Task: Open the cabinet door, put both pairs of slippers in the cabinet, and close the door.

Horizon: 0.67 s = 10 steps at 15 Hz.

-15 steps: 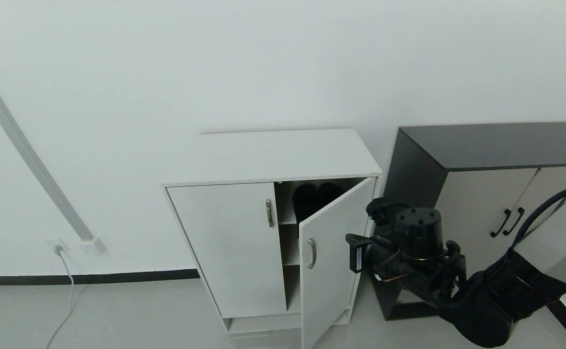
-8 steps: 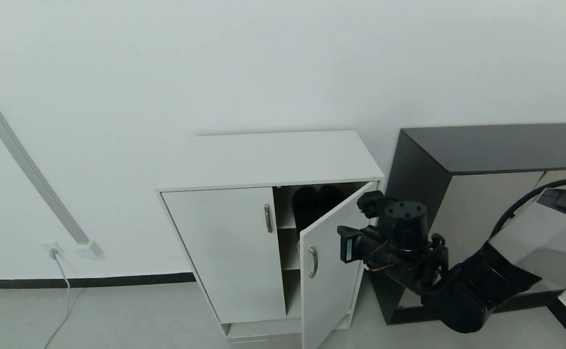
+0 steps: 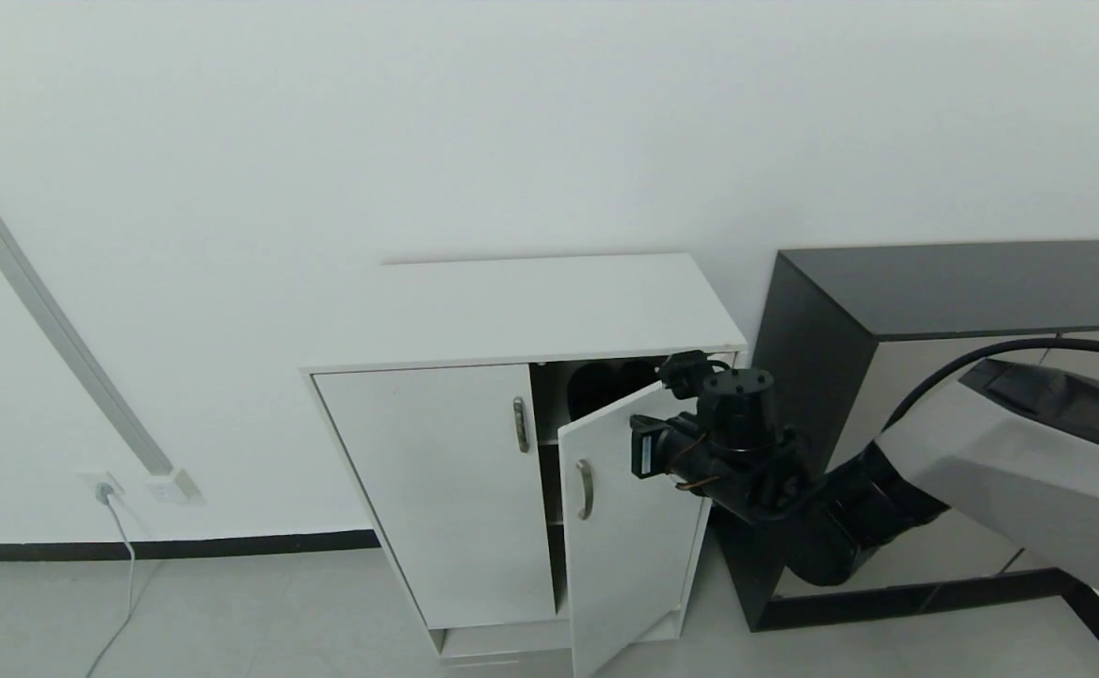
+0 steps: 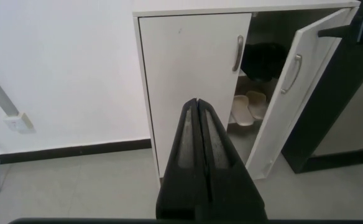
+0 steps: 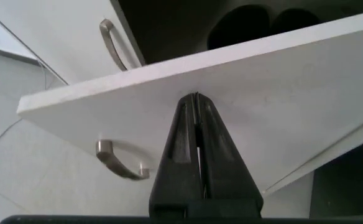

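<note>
The cabinet door (image 3: 629, 537), the right-hand leaf of the white cabinet (image 3: 530, 306), stands partly open, with its free edge swung out from the cabinet front and a dark gap left beside the shut left-hand door (image 3: 436, 490). That gap is narrower than half a second ago. The door's curved handle (image 3: 585, 490) has moved in toward the cabinet's middle, and the door now hides more of the inside.

Behind the door's top edge a pair of black slippers (image 3: 606, 384) sits on the cabinet's top shelf, partly covered by the door. A pair of pale slippers (image 4: 247, 107) lies on a lower shelf (image 4: 240, 121), seen through the gap.

The right claw (image 5: 197, 99) is closed on nothing. Its tip is pressed flat against the door's outer face, just below the top edge and toward the hinge side from the handle. The right arm has come in toward the cabinet along with the door since the earlier frames.

The left claw (image 4: 197, 104) is also closed and empty. It hangs in front of the cabinet, apart from it, pointing at the left-hand door.

A dark sideboard (image 3: 935, 282) stands just beside the cabinet on its hinge side. Well off on the cabinet's other side, a wall socket (image 3: 111, 488) has a cable (image 3: 125, 574) running down to the floor.
</note>
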### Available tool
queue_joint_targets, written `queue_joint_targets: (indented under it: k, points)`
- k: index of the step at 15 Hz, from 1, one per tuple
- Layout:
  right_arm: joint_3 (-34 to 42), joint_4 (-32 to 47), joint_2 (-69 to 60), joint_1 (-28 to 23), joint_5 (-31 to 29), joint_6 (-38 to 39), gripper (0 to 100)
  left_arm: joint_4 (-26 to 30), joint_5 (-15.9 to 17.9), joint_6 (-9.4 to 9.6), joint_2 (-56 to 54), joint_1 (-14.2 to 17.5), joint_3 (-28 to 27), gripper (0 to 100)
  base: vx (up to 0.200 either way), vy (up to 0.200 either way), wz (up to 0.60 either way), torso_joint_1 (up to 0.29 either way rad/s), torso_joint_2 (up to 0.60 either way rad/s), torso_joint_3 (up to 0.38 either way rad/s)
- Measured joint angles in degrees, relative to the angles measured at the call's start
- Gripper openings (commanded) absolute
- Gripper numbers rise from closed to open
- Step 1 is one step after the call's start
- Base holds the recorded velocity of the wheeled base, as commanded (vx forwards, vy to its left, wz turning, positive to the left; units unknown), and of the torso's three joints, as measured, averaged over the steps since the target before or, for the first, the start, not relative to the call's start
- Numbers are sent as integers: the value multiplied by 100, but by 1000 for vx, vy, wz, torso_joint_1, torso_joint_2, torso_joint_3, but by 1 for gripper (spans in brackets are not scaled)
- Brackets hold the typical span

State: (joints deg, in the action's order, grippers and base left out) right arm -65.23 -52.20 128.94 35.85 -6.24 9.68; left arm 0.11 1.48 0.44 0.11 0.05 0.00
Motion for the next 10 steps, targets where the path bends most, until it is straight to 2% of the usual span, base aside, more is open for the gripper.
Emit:
queue_joint_targets:
  k: [6,10]
  points:
    - [-1180,290,607,-226,0,-121,0,-1,2,0,0,0,0,0,0,0,0,0,0,0]
    - [-1571,494,870,-325,0,-123,0,-1,2,-1,0,0,0,0,0,0,0,0,0,0]
